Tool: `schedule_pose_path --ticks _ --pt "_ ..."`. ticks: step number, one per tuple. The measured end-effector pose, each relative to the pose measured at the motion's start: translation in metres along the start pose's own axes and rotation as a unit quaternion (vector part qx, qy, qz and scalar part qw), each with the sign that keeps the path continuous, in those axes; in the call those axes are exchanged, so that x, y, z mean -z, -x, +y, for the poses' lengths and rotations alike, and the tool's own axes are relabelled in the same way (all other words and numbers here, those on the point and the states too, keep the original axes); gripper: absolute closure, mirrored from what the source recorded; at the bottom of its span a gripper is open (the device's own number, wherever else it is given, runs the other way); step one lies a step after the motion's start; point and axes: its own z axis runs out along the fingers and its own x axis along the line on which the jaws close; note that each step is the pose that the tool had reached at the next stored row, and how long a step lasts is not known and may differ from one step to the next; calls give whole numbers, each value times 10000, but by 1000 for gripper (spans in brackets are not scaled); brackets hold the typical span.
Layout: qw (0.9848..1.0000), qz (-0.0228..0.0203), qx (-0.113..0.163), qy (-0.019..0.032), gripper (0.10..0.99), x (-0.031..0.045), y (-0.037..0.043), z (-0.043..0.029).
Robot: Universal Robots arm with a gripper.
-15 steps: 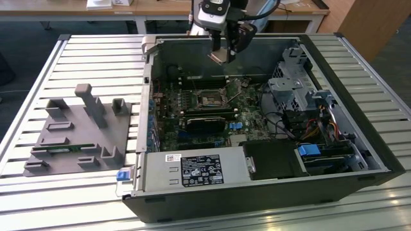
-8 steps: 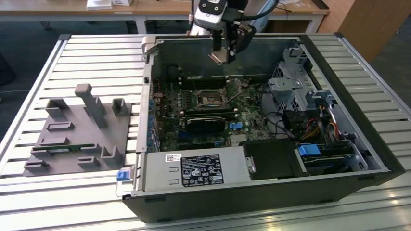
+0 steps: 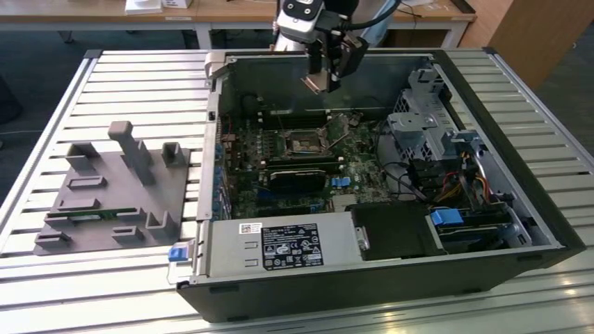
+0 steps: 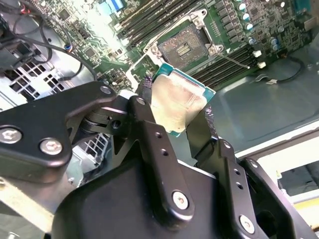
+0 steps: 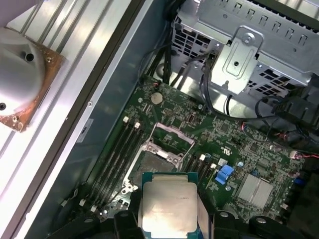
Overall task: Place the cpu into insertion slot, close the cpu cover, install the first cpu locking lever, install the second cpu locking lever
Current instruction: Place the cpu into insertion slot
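Observation:
My gripper [image 3: 325, 82] hangs above the open computer case, shut on the cpu [image 3: 315, 84]. In both wrist views the cpu [image 4: 177, 102] [image 5: 167, 206] is a pale silvery square with a green edge, pinched between the two black fingers [image 4: 144, 112]. Below it on the green board lies the insertion slot [image 3: 302, 143] [image 4: 184, 46] [image 5: 152, 167], a black socket with a silver rim and nothing in it. The cpu cover [image 5: 171, 139] stands tipped up at the socket's edge toward the drive cage. A thin lever [image 4: 233, 60] sticks out beside the socket. The cpu is well above the socket, apart from it.
A long black card [image 3: 299, 177] lies just in front of the socket, and memory slots flank it. A metal drive cage [image 3: 429, 132] with cables fills the case on the exterior view's right. A grey fixture with posts [image 3: 116, 188] stands on the slatted table [image 3: 139, 76].

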Motion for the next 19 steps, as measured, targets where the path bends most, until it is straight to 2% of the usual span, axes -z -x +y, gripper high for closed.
schedule_pose_path --ticks 9,19 --pt "9993 -32 -361 6 561 -2 0 0" --pt "9974 -64 -723 13 561 -3 0 -1"
